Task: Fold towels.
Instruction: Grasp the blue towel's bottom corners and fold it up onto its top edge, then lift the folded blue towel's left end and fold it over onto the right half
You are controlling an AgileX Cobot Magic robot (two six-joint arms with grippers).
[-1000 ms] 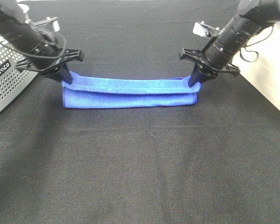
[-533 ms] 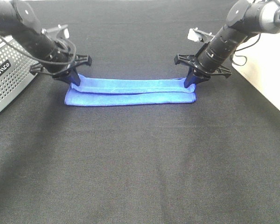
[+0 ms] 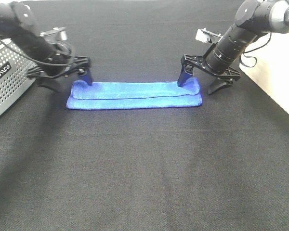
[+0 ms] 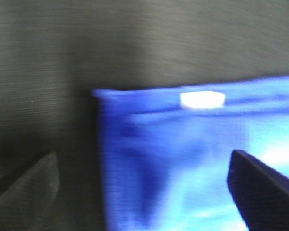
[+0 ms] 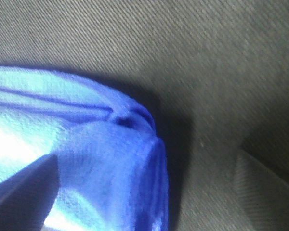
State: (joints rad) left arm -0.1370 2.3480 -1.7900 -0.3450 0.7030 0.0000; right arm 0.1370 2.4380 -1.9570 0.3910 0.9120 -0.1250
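The left tool [image 3: 67,81] stands open with its jaws spread wide and grips nothing. One of its fingers [image 3: 88,77] points down at the towel's end; the other is off the cloth, over bare black tabletop [image 3: 144,168]. Whether the inner fingertip touches the cloth cannot be told. From the left wrist view, the left tool [image 4: 142,192] straddles the short end edge of the blue towel [image 4: 183,159], and a small white tag [image 4: 202,99] sits on the hem just ahead of the fingertips.

The right tool [image 3: 200,82] is open too, jaws wide apart and empty. Its inner finger is above the towel's other end and its outer finger is beyond that end, above the tabletop. In the right wrist view, the rounded, layered end of the towel [image 5: 86,159] lies between the fingertips of the right tool [image 5: 144,192], nearer one of them.

The towel [image 3: 135,94] lies flat as a long folded strip that runs from the left tool to the right tool, one end under each. A grey perforated basket [image 3: 5,82] stands just beyond the left tool, on the side away from the towel
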